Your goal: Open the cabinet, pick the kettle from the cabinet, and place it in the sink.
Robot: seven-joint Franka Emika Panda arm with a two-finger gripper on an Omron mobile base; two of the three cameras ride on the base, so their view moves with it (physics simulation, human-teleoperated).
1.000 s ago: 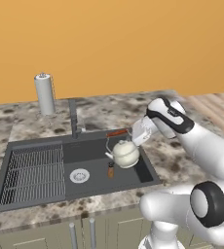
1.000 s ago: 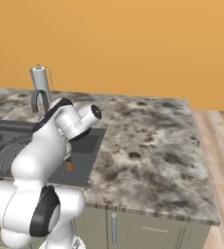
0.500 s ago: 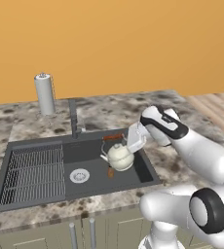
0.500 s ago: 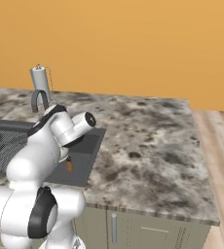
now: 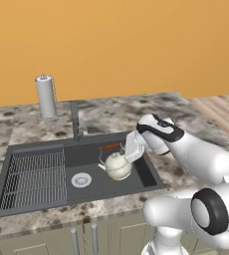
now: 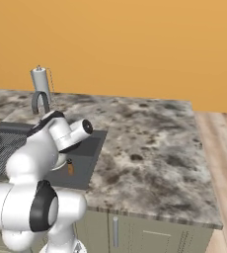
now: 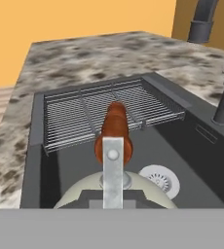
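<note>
The cream-white kettle (image 5: 117, 166) hangs low inside the dark grey sink (image 5: 34, 148), over the open basin to the right of the round drain (image 5: 81, 180). My gripper (image 5: 132, 148) is shut on its arched handle, at the grey metal strap at one end of the reddish-brown wooden piece (image 7: 115, 129). In the hand view the kettle's round top (image 7: 83, 192) sits just below that piece, with the ribbed wire rack (image 7: 109, 113) beyond it. I cannot tell whether the kettle touches the basin floor. The cabinet is in view below the counter.
The slim dark faucet (image 5: 76, 121) stands behind the basin, with a paper towel roll (image 5: 46, 95) on the speckled counter (image 6: 150, 148) behind it. A small orange-brown thing (image 6: 70, 168) lies in the sink by the arm. Under-counter doors (image 6: 114, 231) face me.
The gripper has carried the kettle down and to the left, from the sink's right rim deeper into the basin. It stayed shut on the handle.
</note>
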